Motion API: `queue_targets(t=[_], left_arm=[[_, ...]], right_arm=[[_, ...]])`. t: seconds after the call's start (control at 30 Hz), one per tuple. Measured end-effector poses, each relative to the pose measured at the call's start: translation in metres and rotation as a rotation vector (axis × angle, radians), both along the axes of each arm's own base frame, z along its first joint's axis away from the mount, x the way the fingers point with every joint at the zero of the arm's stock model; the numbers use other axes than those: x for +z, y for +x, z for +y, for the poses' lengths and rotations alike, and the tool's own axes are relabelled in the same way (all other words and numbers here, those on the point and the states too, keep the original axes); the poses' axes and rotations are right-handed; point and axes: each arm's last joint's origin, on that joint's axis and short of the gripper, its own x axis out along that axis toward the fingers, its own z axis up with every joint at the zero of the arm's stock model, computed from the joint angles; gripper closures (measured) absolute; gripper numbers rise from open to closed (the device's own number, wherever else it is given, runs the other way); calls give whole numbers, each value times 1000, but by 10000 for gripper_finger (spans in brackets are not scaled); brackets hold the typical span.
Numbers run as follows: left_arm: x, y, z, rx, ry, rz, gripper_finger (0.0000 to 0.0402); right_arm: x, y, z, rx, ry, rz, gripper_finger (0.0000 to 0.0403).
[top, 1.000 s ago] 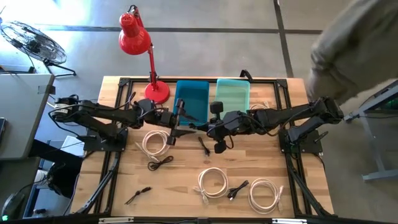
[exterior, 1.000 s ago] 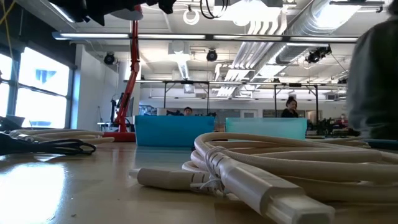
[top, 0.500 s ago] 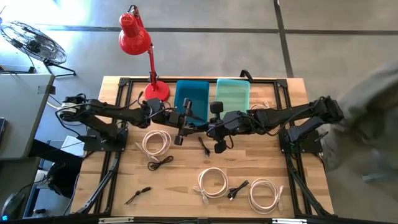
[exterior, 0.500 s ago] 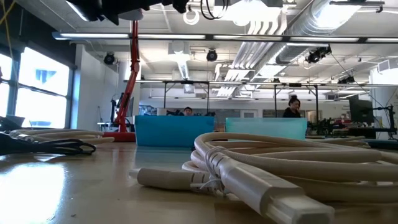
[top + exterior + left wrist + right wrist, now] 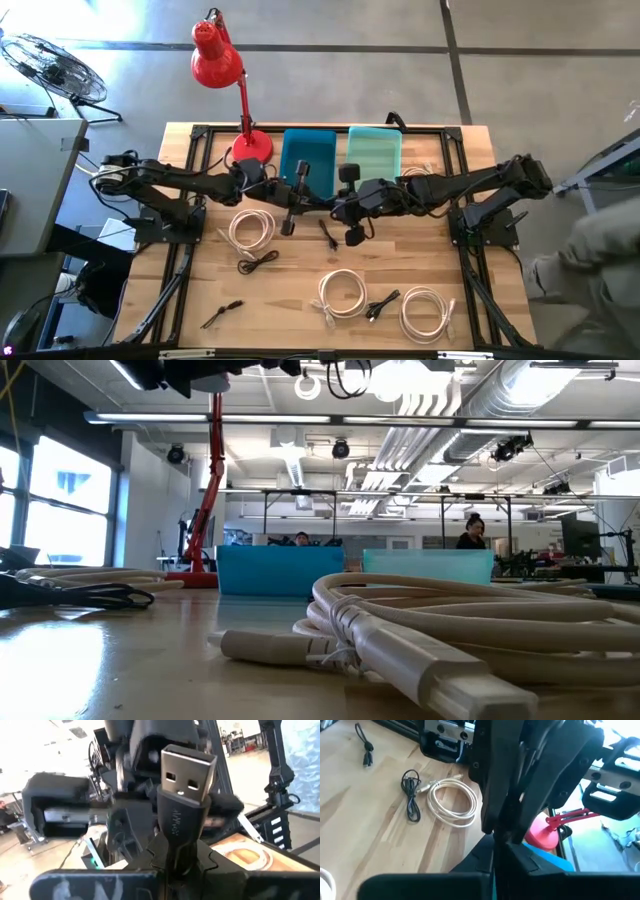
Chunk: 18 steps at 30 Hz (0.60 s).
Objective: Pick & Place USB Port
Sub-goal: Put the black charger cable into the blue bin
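A black USB cable's plug (image 5: pixel 186 775), with a silver metal end, stands in the middle of the left wrist view. My left gripper (image 5: pixel 175 855) is shut on it. In the high view my left gripper (image 5: pixel 310 198) reaches from the table's left to the middle, in front of the blue bin (image 5: pixel 308 150). My right gripper (image 5: pixel 328 206) comes from the right and meets it there, above the table. A black length of cable (image 5: pixel 326 232) shows just near of both grippers. I cannot tell whether that length hangs or lies on the table. My left gripper pinches the plug's black moulded grip (image 5: pixel 172 827) between its two fingers. The fingers come level from the table's left. The metal end (image 5: pixel 187 767) sticks out past the fingertips toward my right gripper. The plug is lifted clear of the table.
A teal bin (image 5: pixel 374 150) stands beside the blue one at the far edge, and a red desk lamp (image 5: pixel 225 70) at the far left. White cable coils (image 5: pixel 250 228) (image 5: pixel 342 293) (image 5: pixel 425 308) and small black cables (image 5: pixel 258 262) (image 5: pixel 382 303) (image 5: pixel 222 313) lie on the wood. A person (image 5: pixel 590 270) stands off the right edge.
My left gripper has gone toward the table's right, up to my right gripper, which has kept its place. The person beside the table has gone from the far right corner toward the near right.
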Motion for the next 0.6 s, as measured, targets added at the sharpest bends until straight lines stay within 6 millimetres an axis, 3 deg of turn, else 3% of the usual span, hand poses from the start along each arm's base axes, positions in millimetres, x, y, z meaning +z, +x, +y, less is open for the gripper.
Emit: queue_targets(t=[0.37,0.6], left_arm=[[6,-12,1,71,76,53,379],[10,-29,4,197,158,156,379]], right_arm=[[-7,-9,12,-179,-67,61,228],[1,-30,19,-307,-117,67,162]])
